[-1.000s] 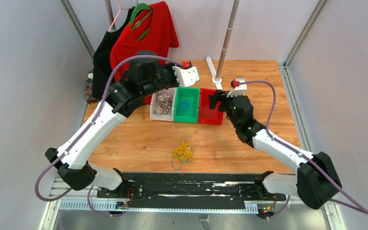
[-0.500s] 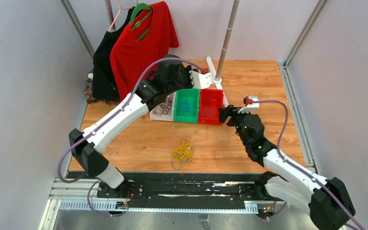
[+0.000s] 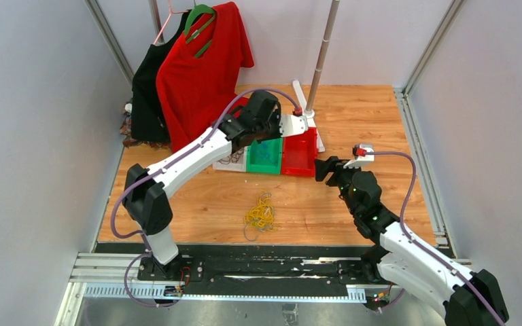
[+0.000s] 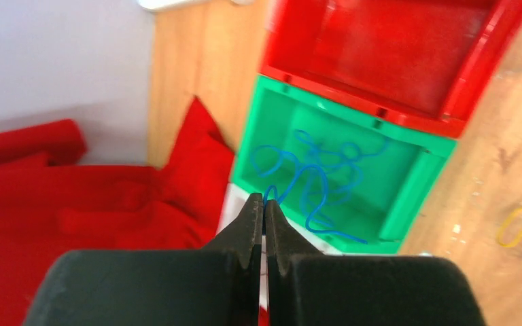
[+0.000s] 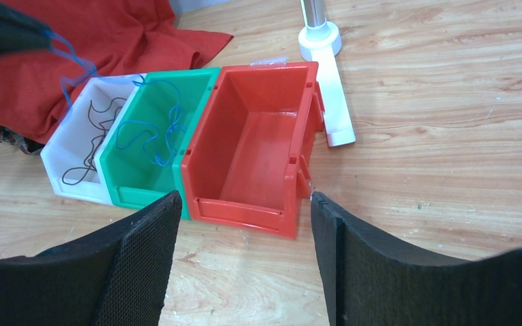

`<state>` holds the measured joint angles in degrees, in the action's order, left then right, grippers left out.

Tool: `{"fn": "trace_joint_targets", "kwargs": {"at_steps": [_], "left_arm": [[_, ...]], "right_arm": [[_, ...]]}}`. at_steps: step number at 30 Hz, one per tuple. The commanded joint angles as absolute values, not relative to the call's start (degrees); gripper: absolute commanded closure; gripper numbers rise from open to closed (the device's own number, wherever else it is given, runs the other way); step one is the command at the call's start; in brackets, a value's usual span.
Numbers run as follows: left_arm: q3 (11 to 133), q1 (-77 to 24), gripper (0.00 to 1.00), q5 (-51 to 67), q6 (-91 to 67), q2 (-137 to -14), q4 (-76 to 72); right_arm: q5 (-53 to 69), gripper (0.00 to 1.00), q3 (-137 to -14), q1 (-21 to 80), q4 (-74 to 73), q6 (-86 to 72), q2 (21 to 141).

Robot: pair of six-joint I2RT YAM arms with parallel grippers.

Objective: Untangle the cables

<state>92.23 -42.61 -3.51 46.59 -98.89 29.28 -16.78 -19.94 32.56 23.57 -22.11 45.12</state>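
Wooden table point(image 3: 360, 102), white walls point(image 3: 34, 102) — left jaws pinch the blue cable point(image 4: 316, 173); right jaws gape, released.

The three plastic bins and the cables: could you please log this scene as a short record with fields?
white plastic bin: holds the thin black cable
green plastic bin: holds most of the thin blue cable
red plastic bin: empty
yellow cable bundle: loose on the wooden table, nearer the arms
left gripper: shut on a raised strand of the blue cable
right gripper: open, empty

Three bins point(image 5: 266, 68) point(image 5: 143, 195) point(image 5: 75, 189), three cables point(image 3: 259, 214) point(image 5: 172, 125) point(image 5: 103, 112), two pincers point(image 4: 264, 204) point(image 5: 245, 198)
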Motion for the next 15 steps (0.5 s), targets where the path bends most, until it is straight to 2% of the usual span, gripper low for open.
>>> {"fn": "trace_joint_targets", "kwargs": {"at_steps": [1,15], "left_arm": [[92.2,-42.8,1.0,-0.5,40.2,-101.4,36.0],[91.3,-39.7,1.0,-1.9,40.4,-113.2,26.6]], "right_arm": [[-17.0,0.31,-20.5,31.8,21.8,-22.4,43.1],[-14.6,0.35,-22.0,31.9,20.0,-22.1,41.3]]}}
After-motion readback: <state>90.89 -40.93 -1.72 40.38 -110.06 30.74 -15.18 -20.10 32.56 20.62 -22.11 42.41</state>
